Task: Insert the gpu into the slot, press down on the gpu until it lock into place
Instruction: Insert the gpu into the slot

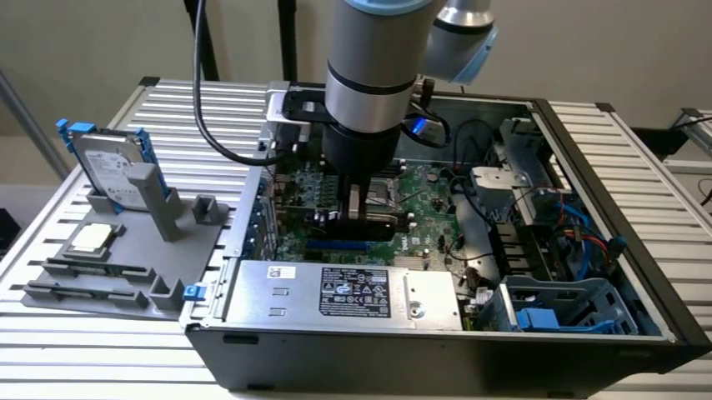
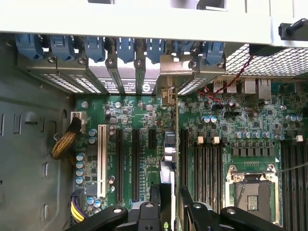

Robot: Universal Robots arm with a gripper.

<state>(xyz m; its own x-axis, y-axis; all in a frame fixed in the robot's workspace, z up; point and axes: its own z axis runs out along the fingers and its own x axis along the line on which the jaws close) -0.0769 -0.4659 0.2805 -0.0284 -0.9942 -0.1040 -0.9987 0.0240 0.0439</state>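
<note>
While the hard drive [image 1: 109, 165] stands on the grey fixture [image 1: 133, 275] at the exterior view's left, the gripper [image 1: 356, 213] at mid-case is clenched on the gpu [image 1: 384, 227], upright over the motherboard [image 1: 428, 190]; the blue slot [image 1: 333, 247] lies just beside its lower edge. Whether it is seated cannot be told.

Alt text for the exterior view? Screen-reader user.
A robot arm reaches down into an open PC case, its gripper shut on the gpu, held on edge over the green motherboard by the blue slot. On the exterior view's left, a grey fixture holds a hard drive with blue rails and a CPU.
</note>
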